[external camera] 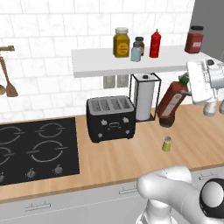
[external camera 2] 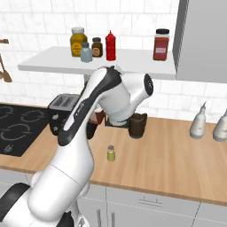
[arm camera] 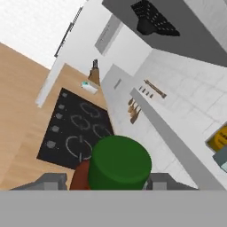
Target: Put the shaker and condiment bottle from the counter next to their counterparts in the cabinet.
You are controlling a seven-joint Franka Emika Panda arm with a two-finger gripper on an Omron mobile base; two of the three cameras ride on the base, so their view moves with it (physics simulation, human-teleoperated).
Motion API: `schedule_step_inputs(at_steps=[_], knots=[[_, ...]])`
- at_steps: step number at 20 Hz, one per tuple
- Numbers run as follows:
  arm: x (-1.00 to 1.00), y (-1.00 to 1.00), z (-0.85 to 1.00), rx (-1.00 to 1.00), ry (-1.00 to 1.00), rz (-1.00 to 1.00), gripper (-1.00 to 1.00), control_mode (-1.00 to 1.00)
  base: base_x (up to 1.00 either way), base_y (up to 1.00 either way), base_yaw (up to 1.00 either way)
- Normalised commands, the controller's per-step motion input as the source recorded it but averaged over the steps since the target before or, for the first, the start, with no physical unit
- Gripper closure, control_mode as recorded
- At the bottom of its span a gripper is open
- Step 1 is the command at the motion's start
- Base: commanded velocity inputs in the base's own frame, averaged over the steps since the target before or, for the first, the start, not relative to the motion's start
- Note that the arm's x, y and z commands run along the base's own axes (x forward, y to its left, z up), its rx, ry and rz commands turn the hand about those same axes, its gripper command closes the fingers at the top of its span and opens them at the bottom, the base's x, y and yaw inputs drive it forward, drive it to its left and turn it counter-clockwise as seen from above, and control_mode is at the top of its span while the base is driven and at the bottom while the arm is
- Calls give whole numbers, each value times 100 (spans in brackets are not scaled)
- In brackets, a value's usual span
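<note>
Bottle's in the air! The gripper (external camera: 189,87) clamps the neck of the tall dark-red bottle (external camera: 171,103), tilted, base clear of the plank-grain counter (external camera: 131,153), just below the shelf (external camera: 131,63). Next, I'd say: lift toward 12 o'clock, set it beside the pointed red squeeze bottle (external camera: 155,43). The tiny yellow-green shaker (external camera: 166,143) waits at the bottle's 6 o'clock.

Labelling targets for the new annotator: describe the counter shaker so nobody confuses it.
On the long light-brown wooden counter, look in front of the black four-slot toaster, towards its right. The tiny yellow-green cylindrical shaker with a grey cap stands alone there, unlike the pale blue shaker up on the white shelf.
</note>
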Motion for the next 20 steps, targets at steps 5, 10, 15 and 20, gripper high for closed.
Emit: schedule_step_inputs(at_steps=[5, 10, 15, 20], knots=[[-18, -14, 23, -22, -12, 4, 100, -100, 0, 0, 0], [-7, -1, 8, -11, -4, 1, 100, -100, 0, 0, 0], [0, 0, 2, 0, 0, -1, 100, -100, 0, 0, 0], [0, 0, 37, 0, 12, -9, 100, -100, 0, 0, 0]])
